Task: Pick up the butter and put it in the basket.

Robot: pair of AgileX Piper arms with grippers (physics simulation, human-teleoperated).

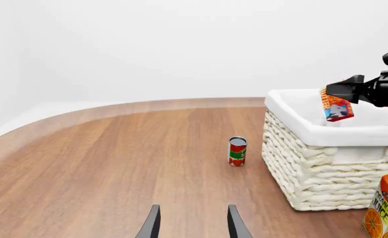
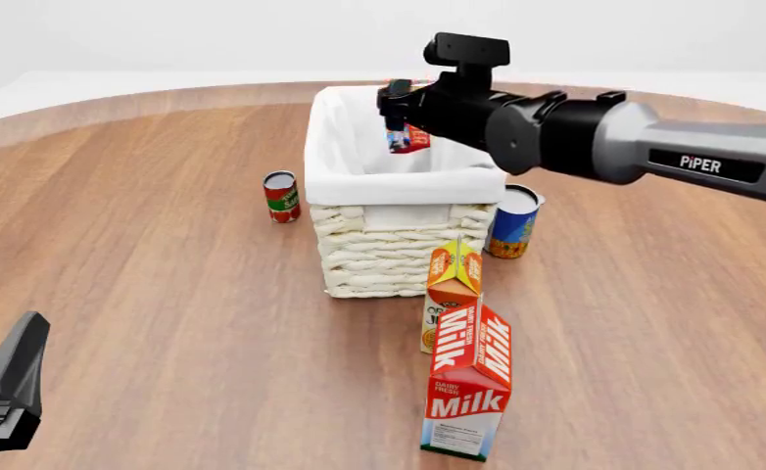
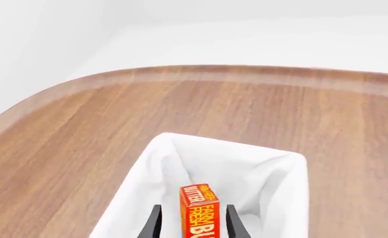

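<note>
The butter (image 2: 409, 137), a small red and orange box with a blue end, hangs tilted over the inside of the basket (image 2: 357, 181), at about rim height. My right gripper (image 2: 397, 106) is right above it. In the right wrist view the butter (image 3: 199, 210) stands between the fingers (image 3: 153, 223) with a gap on each side, so the gripper is open, and the basket's white lining (image 3: 141, 173) lies below. The left wrist view shows the butter (image 1: 337, 106) just under the right gripper (image 1: 336, 90). My left gripper (image 1: 192, 225) is open and empty, low at the table's near left (image 2: 18, 362).
A red and green can (image 2: 280, 196) stands left of the basket and a blue can (image 2: 514, 223) stands to its right. An orange juice carton (image 2: 452, 284) and a tall Milk carton (image 2: 468, 382) stand in front of the basket.
</note>
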